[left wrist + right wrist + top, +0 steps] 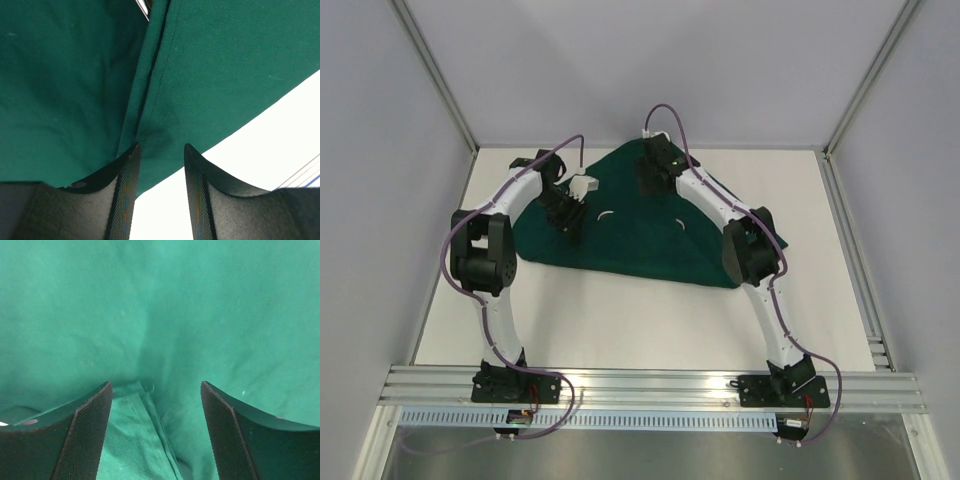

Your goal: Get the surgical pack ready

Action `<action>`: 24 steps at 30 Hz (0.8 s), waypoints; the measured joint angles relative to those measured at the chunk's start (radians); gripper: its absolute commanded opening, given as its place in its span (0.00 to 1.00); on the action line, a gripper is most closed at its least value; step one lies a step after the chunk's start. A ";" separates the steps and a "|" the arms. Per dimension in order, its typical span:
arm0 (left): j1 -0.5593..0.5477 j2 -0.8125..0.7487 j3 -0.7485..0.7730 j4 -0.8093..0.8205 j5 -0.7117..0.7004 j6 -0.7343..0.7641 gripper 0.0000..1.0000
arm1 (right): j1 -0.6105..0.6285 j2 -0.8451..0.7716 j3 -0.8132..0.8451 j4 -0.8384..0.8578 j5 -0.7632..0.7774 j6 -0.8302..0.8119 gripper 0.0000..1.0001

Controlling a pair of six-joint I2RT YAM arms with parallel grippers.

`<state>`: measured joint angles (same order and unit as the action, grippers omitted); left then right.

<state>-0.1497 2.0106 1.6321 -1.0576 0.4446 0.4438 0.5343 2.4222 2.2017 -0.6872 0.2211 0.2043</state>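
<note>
closest to the left wrist camera, the left gripper [160,147] stood about half open, its two dark fingers [125,190] apart with a clear gap between them. nothing was clamped in that gap. the bare white table [280,145] showed through its nearer part, and the edge of the dark green cloth [225,75] lay at the tips. whether the tips touched the cloth could not be told. just ahead of them a small pucker marked the start of a folded hem, which ran straight away from the gripper. far ahead, beside that fold, a sliver of shiny steel [144,6] showed at the cloth's edge.

the right gripper [156,385] was spread wide and held nothing. its ribbed pads [85,440] hung over the cloth, which filled everything below and ahead of it. a folded edge lay between the fingers, and soft creases rose beyond.

from above, the cloth lay in a rough triangle on the table. the left gripper was over its left part and the right gripper near its far corner. a thin pale mark [605,213] showed on the cloth between the two grippers. what this was could not be made out.
</note>
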 measured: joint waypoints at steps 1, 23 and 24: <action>0.000 0.000 0.000 0.000 -0.001 0.000 0.49 | -0.002 -0.001 0.010 0.006 -0.003 -0.003 0.74; 0.377 -0.101 -0.004 0.168 -0.203 -0.181 0.68 | -0.384 -0.723 -0.968 0.074 0.015 0.256 0.71; 0.372 -0.089 -0.004 0.171 -0.224 -0.181 0.69 | -0.417 -0.723 -1.004 0.082 0.013 0.271 0.71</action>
<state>0.2218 1.9217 1.6279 -0.8871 0.2203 0.2626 0.1173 1.6989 1.1973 -0.6048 0.2337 0.4751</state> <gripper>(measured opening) 0.674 0.714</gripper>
